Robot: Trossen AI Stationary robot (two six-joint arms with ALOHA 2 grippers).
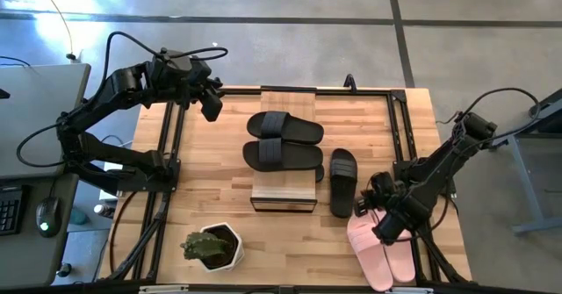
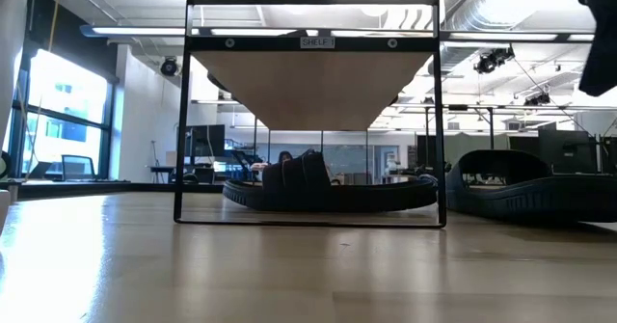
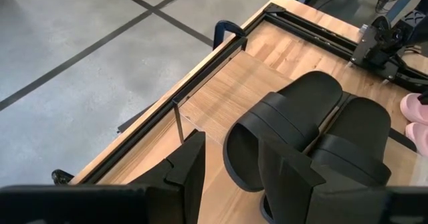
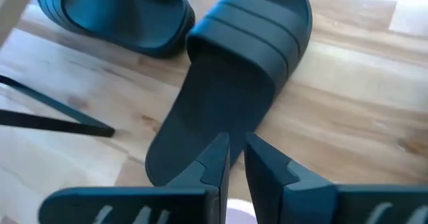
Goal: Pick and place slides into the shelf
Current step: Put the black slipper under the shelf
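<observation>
The shelf stands mid-table, its long plank running near to far. Two black slides lie side by side across it, their ends sticking out past the plank; in the low view a third shows inside the black frame, under the plank. A fourth black slide lies sole-down on the table right of the shelf. The pink pair lies at the near right. My left gripper hangs open and empty beside the shelf's far left corner. My right gripper hovers over the fourth slide's heel, fingers almost together, holding nothing.
A potted green plant stands near the table's front edge, left of the shelf. Black metal rails run along the table's left, right and far sides. Bare wood lies between the plant and the pink pair.
</observation>
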